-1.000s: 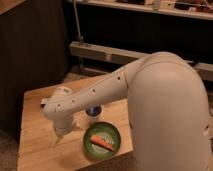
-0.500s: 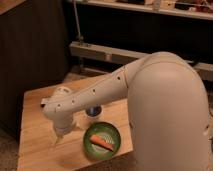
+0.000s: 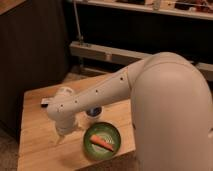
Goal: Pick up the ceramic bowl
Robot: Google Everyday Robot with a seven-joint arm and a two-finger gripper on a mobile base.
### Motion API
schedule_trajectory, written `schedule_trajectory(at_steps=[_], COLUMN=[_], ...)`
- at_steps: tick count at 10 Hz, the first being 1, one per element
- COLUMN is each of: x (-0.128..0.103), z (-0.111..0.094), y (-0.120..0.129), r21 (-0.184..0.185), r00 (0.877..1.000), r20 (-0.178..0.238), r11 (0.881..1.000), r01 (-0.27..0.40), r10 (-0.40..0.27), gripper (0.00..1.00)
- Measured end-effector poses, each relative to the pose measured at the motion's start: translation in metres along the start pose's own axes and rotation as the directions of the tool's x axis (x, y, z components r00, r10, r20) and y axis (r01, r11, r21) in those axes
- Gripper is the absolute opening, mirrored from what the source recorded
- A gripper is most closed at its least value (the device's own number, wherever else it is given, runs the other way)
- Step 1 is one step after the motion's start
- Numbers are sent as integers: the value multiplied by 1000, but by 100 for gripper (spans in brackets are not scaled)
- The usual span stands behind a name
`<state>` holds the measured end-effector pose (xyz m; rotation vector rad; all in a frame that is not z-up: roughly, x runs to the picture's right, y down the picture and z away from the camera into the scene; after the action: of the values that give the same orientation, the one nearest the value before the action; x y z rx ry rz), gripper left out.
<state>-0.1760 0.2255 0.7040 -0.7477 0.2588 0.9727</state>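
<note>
Approach step, likely: gripper (image 3: 61, 135) low over the surface (image 3: 35, 117) near its front edge, just left of the ceramic bowl (image 3: 113, 133); open. Bowl by the front edge, holding perhaps a carrot (image 3: 102, 143). Next: shifting right onto the rim

One high close view over shoulder (image 3: 172, 105), facing down at table (image 3: 35, 102), claw (image 3: 60, 136) lower-left

Table (image 3: 35, 145) carries ceramic bowl (image 3: 103, 141), cup (image 3: 93, 112); gripper (image 3: 61, 135) seemingly hovers beside bowl.
</note>
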Motion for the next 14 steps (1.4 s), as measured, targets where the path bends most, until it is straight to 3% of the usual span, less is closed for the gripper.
schedule_trajectory(at_steps=[2,6,8,10,12,14], x=[21,96,133,155,162,159], z=[-3,-21,-37,-47,-47,-44], y=[-24,-88,-128,-167,-183,-190], r21=[-16,-39,-56,-109,-148,-172], r00=[998,975,949,918,919,932], r20=[24,89,148,201,223,249], r11=[998,979,960,939,943,959], r01=[-63,-202,-273,-327,-297,-225], r10=[64,205,279,343,324,263], gripper=[80,80,80,80,80,80])
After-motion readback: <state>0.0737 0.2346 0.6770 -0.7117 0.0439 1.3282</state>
